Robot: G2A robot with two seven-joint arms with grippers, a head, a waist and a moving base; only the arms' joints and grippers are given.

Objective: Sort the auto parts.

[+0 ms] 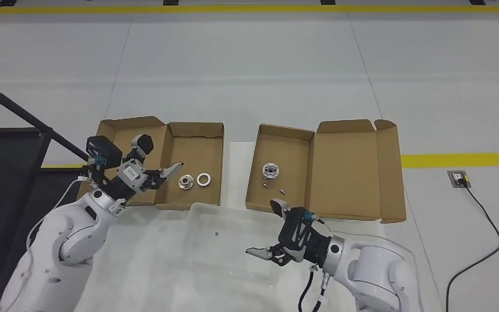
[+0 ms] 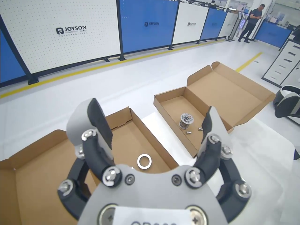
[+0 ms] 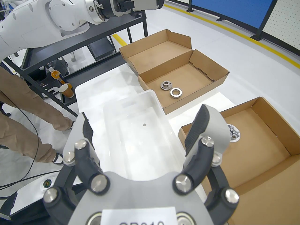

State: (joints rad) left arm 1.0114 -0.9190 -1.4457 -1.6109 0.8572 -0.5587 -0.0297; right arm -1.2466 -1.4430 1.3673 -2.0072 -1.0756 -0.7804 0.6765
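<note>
Presently both hands hang empty with jaws spread wide: the left hand over the left cardboard box, near the fold between its lid and tray, the right hand over the clear plastic bin, close to the right cardboard box. A flanged hub and a metal ring lie just beside each other in the left box. A round metal part and two small screws lie in the right box. One tiny dark piece sits in the bin on the white desk.
</note>
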